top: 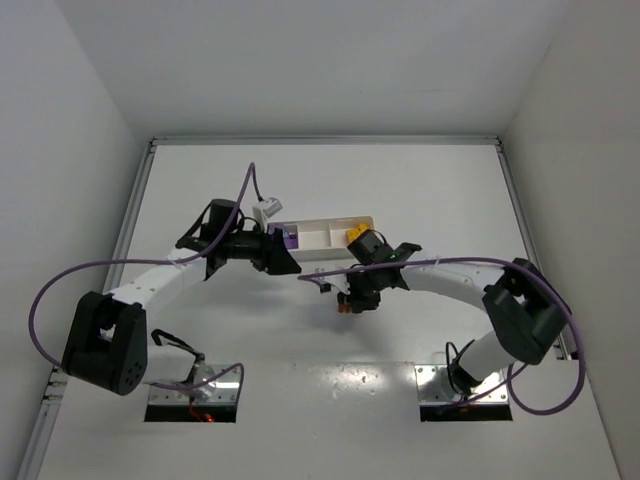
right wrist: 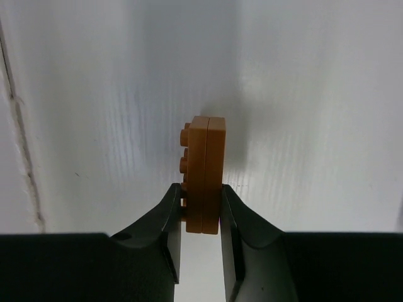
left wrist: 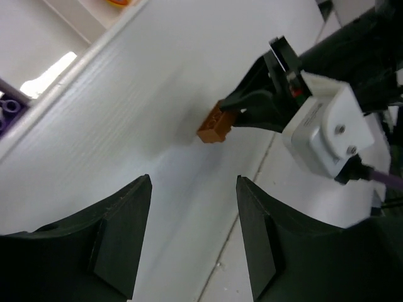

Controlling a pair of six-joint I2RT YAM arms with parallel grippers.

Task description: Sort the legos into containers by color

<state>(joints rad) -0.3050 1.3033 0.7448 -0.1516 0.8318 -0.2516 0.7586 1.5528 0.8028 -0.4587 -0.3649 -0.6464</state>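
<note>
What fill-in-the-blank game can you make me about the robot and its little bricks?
1. The right gripper is squeezing one brick, and its color is ____.
2. The left gripper is open and is holding ____.
3. Seen from above, the purple bricks sit at the ____ end of the tray.
4. The yellow bricks sit at the tray's ____ end.

Missing words: brown; nothing; left; right.
</note>
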